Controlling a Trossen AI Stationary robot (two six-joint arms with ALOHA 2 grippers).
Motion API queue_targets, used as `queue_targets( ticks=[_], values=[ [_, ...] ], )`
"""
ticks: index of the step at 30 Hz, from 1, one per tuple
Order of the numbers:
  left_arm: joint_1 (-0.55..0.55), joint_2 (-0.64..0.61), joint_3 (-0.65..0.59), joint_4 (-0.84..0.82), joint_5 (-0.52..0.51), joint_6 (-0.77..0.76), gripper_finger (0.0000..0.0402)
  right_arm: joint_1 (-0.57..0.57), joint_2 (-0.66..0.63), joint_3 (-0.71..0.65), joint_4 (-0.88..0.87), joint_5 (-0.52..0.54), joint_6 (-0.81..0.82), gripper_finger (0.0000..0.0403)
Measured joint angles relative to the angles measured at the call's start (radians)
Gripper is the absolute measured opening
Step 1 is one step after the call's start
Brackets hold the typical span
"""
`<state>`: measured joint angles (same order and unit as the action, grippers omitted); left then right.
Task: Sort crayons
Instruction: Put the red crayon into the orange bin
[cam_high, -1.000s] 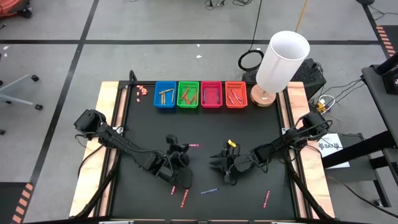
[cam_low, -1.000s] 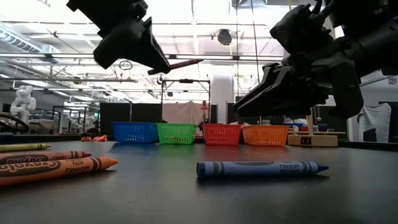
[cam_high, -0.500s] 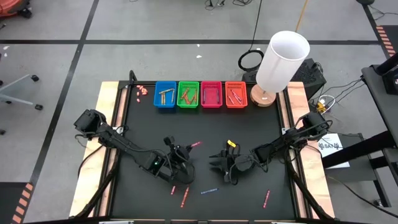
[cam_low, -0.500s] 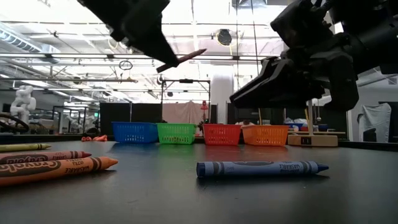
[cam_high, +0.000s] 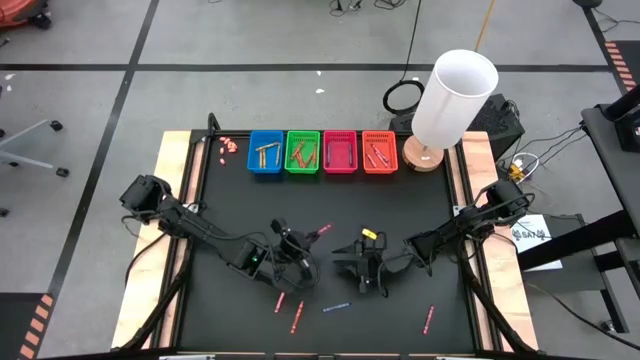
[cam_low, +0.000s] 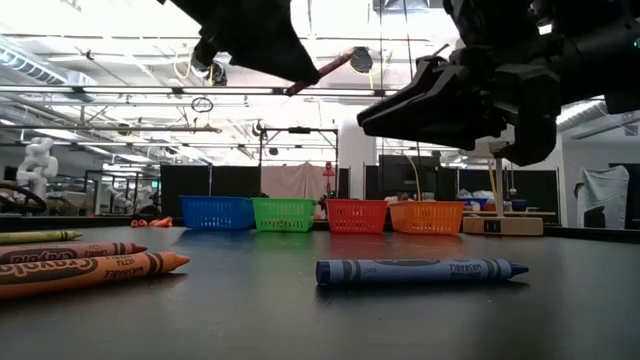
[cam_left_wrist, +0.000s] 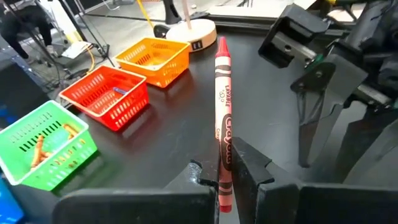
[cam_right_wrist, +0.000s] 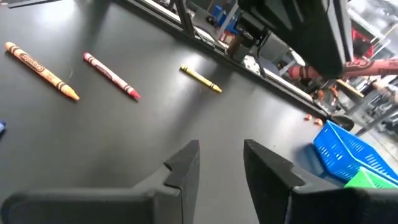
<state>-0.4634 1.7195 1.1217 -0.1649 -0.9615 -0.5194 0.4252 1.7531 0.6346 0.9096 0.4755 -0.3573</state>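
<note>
Left end effector (cam_high: 298, 247), seen from above, is clenched on a red crayon (cam_high: 321, 230) over mid-counter, its long axis aimed right of the far-edge baskets (cam_high: 322, 151); I judge the orange basket (cam_high: 340, 151) the target. Right end effector (cam_high: 352, 275) hangs released beside it, nearer the blue crayon (cam_high: 336, 307).

Level view: crayon (cam_low: 322, 70) is higher and steeper than a second ago.

Left wrist: red crayon (cam_left_wrist: 223, 118) stands between my fingers (cam_left_wrist: 252, 171), pointing past the right of the orange basket (cam_left_wrist: 153, 59).
</note>
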Motion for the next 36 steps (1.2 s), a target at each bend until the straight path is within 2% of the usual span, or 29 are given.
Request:
queue_targets(
  ticks=[6,9,13,17,21,25,29,36],
  values=[
    [-0.001,0.0,0.0,0.021,0.009,0.007,0.0017,0.0,0.0,0.0,0.007,0.0,-0.055,0.011],
    [-0.001,0.0,0.0,0.018,0.012,0.087,0.0017,0.009,-0.003,0.0,0.005,0.034,-0.064,0.011],
    [-0.001,0.0,0.0,0.018,0.016,0.254,0.0017,0.04,-0.036,0.0,-0.009,0.103,-0.085,0.011],
    [0.001,0.0,-0.001,0.018,0.016,0.463,0.0017,0.066,-0.087,0.0,-0.03,0.111,-0.138,0.011],
    [0.01,0.0,-0.001,0.018,0.016,0.687,0.0017,0.085,-0.14,0.0,-0.034,0.228,-0.157,0.011],
    [0.021,0.0,-0.001,0.018,0.016,0.869,0.0017,0.107,-0.187,0.0,-0.039,0.284,-0.245,0.0114],
    [0.038,0.0,-0.001,0.027,0.016,0.991,0.0017,0.099,-0.207,0.0,-0.039,0.294,-0.294,0.0144],
    [0.076,0.0,-0.001,0.026,0.024,1.011,0.0017,0.045,-0.207,0.0,-0.047,0.273,-0.298,0.0221]
  ],
)
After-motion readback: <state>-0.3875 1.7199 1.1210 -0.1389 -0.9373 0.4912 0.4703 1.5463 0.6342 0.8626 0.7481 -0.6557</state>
